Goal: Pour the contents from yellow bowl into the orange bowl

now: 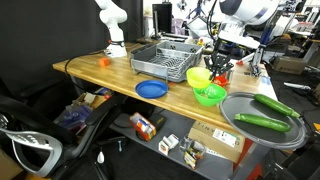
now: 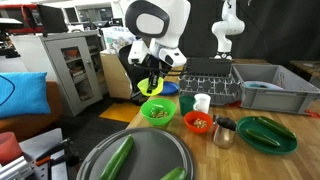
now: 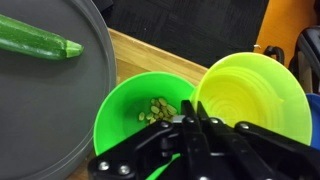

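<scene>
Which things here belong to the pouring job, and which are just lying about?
Job: yellow bowl, orange bowl, hand.
Lying about: green bowl, blue plate, dish rack, grey tray, cucumbers, metal cup.

White rounded arm (image 2: 160, 24), black claw (image 3: 190, 122)

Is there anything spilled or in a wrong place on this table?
Yes. The yellow bowl, tipped in the fingers, hangs over the green bowl, and small pieces lie in the green one. The orange bowl stands apart.
</scene>
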`<state>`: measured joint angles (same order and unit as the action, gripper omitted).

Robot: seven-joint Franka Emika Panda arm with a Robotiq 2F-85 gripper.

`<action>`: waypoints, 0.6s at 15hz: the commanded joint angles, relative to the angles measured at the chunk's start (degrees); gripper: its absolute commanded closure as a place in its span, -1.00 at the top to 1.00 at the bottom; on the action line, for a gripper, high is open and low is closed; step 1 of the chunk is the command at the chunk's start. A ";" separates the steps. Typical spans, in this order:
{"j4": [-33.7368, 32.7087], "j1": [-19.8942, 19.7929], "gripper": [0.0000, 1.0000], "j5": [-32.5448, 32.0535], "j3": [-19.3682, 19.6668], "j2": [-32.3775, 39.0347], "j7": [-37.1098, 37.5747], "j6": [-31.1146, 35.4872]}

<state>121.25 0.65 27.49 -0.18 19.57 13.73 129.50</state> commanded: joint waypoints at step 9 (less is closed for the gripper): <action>-0.42 0.73 -0.92 -4.59 -1.41 0.25 -2.67 -2.49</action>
<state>120.88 1.76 23.09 -1.21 19.81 10.92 127.04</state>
